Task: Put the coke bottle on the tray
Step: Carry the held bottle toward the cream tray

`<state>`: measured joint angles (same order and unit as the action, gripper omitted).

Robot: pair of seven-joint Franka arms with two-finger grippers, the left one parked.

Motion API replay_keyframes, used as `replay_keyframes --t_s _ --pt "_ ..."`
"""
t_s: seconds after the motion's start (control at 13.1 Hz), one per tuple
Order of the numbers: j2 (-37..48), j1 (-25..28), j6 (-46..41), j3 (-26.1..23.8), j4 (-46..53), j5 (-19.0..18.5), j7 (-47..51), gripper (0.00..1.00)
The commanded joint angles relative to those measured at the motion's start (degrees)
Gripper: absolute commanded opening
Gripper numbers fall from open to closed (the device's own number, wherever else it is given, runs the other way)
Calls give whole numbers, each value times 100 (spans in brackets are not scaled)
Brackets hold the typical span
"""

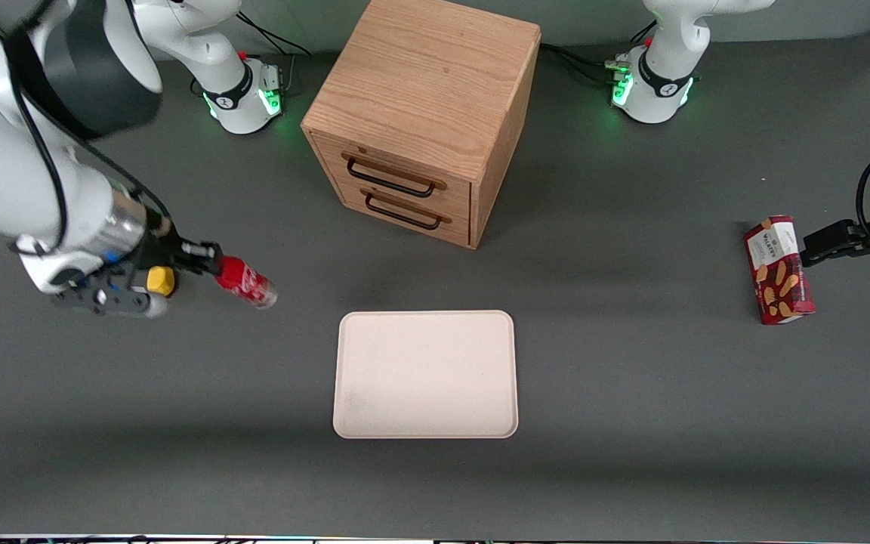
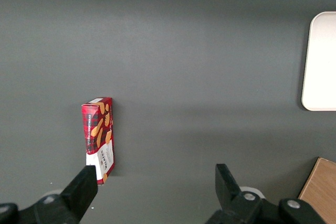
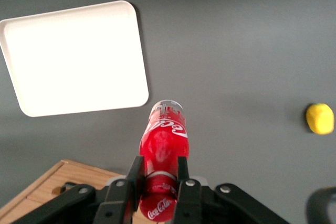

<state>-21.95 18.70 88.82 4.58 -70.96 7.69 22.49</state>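
Observation:
My right gripper [image 1: 212,268] is shut on the coke bottle [image 1: 246,282], a small red bottle with white script and a clear base. It holds the bottle by the neck, tilted, above the table toward the working arm's end. In the right wrist view the bottle [image 3: 164,140] sticks out between the two black fingers [image 3: 135,174], base pointing away. The pale cream-pink tray [image 1: 426,374] lies flat and bare near the table's middle, nearer the front camera than the drawer cabinet; it also shows in the right wrist view [image 3: 73,59].
A wooden two-drawer cabinet [image 1: 424,113] stands farther from the camera than the tray. A yellow lemon-like object [image 1: 161,280] lies beside my gripper, also in the right wrist view [image 3: 319,118]. A red snack box [image 1: 778,270] lies toward the parked arm's end.

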Motion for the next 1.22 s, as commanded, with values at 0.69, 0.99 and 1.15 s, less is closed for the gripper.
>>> replay_keyframes --t_s 0.69,0.99,1.15 --pt "-2463 283 830 -203 2157 -224 1266 0" --pt "-2753 503 961 -211 2324 -593 1881 0" --pt "-2850 529 1102 -203 2324 -611 1900 0"
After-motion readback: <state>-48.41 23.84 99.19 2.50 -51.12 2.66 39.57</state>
